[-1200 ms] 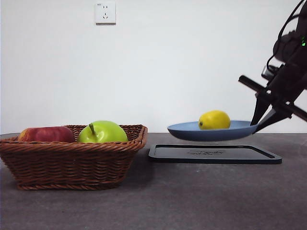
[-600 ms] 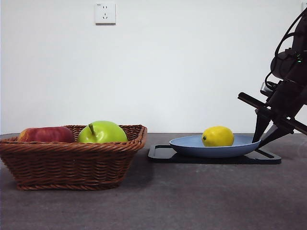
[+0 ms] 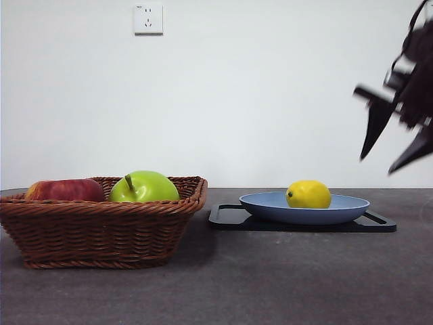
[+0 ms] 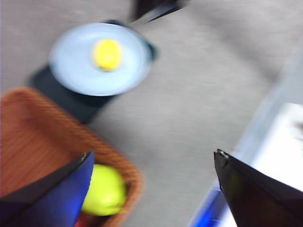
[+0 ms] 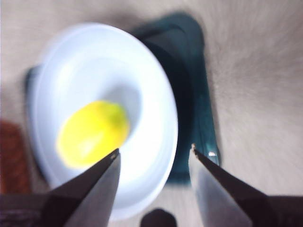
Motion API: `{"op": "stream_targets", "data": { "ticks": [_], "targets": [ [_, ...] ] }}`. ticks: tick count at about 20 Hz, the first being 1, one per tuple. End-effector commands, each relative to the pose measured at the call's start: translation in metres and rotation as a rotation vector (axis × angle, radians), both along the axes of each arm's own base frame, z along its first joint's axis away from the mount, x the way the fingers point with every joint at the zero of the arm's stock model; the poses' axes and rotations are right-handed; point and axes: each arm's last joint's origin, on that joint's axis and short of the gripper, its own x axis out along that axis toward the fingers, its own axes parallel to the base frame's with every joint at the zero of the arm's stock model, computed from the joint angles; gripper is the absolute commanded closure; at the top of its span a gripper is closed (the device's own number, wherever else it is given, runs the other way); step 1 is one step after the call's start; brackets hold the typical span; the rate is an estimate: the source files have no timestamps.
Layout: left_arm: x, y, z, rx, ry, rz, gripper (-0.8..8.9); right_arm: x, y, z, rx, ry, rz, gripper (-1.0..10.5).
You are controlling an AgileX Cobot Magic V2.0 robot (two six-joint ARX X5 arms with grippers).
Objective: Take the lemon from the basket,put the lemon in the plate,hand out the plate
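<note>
**Lemon sits in the plate**

The lemon [image 3: 308, 194] lies in the blue plate [image 3: 345, 211] on the black tray [image 3: 230, 218]. The basket [image 3: 101, 233] holds a green apple [image 3: 145, 186] and a red one [image 3: 64, 189]. The right tool [image 3: 396, 145] hangs above, spread open and empty; the left tool [image 4: 151, 165] likewise.

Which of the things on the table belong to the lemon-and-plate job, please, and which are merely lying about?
Job: lemon, lying in the plate; basket; black tray; right gripper, open, raised above the plate's side.

Lying about: green apple, red apple, wall socket.
</note>
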Motion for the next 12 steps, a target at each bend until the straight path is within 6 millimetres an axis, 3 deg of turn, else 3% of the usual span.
{"op": "stream_targets", "data": {
  "ticks": [1,4,7,12],
  "targets": [
    [0.006,-0.006,0.001,0.058,-0.069,0.038,4.75,-0.013,0.001,0.022,-0.044,-0.036,0.08,7.8],
    [0.013,-0.007,-0.003,0.156,-0.141,0.085,6.86,-0.046,0.01,0.055,-0.057,-0.032,0.137,8.9],
    [0.018,-0.003,-0.003,0.207,-0.184,0.078,8.13,-0.076,0.025,0.08,-0.096,-0.06,0.225,9.3],
    [0.04,0.022,-0.005,0.233,-0.148,0.158,8.08,-0.135,0.064,0.126,-0.258,-0.248,0.362,9.4]
  ]
}}
